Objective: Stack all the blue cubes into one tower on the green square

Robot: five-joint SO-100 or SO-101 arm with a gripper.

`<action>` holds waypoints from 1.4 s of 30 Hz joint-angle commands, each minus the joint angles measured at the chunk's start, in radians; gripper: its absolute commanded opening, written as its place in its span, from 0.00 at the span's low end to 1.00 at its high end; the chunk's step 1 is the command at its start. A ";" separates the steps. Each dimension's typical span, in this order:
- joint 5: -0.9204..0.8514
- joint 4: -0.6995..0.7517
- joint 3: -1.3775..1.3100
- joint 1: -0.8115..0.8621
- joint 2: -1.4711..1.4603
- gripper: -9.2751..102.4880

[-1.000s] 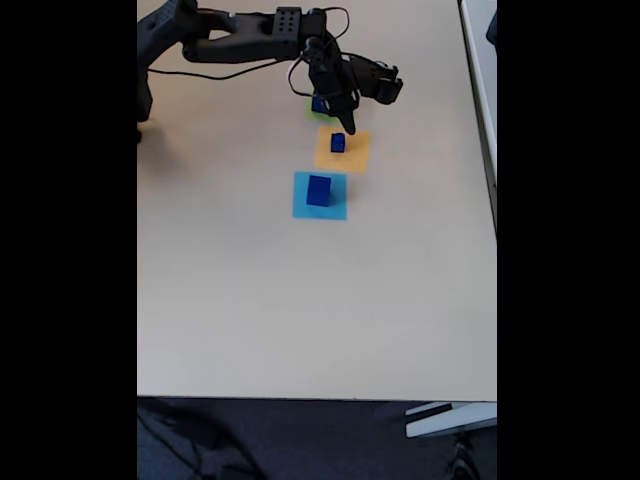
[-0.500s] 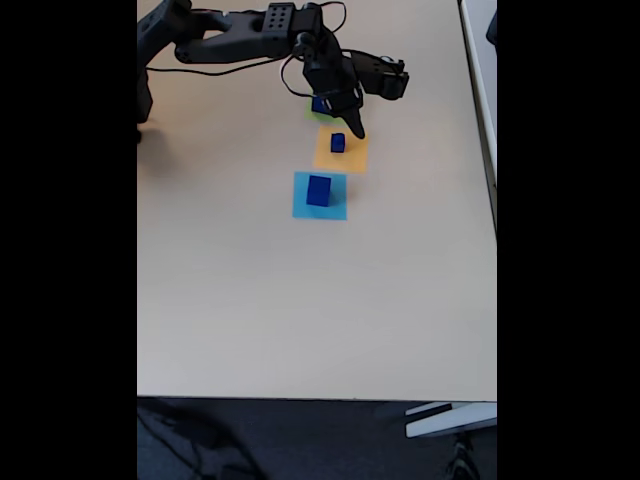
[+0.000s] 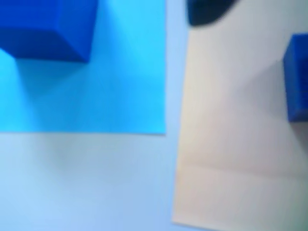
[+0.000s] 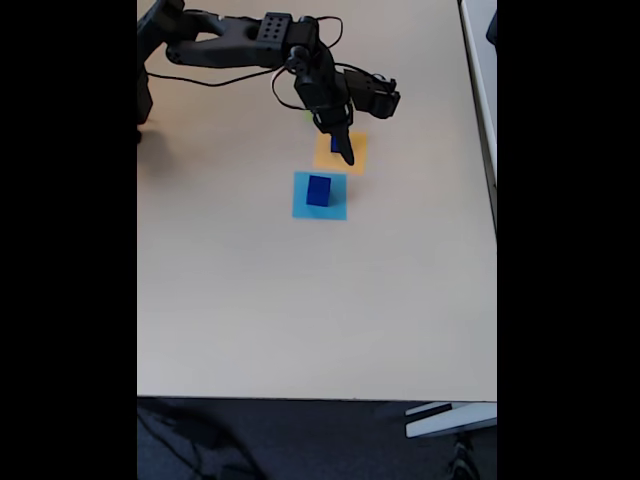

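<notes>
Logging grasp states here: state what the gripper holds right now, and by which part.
It cannot be told. In the fixed view the gripper hangs over the orange square, hiding the small cube there; its jaws are not clear.

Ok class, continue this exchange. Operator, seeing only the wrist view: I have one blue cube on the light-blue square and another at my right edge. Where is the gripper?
Observer: In the fixed view the gripper points down over the orange square, partly hiding the small blue cube there.
Operator: Is the big cube centred on its square?
Observer: Roughly. The large blue cube stands near the middle of the light-blue square, apart from the gripper.
Operator: And the green square?
Observer: The arm covers that spot, so I cannot make it out.
</notes>
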 commanded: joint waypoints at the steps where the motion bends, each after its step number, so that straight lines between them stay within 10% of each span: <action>1: -0.005 -0.041 0.023 0.021 0.129 0.41; 42: -0.054 -0.130 0.276 0.114 0.081 0.41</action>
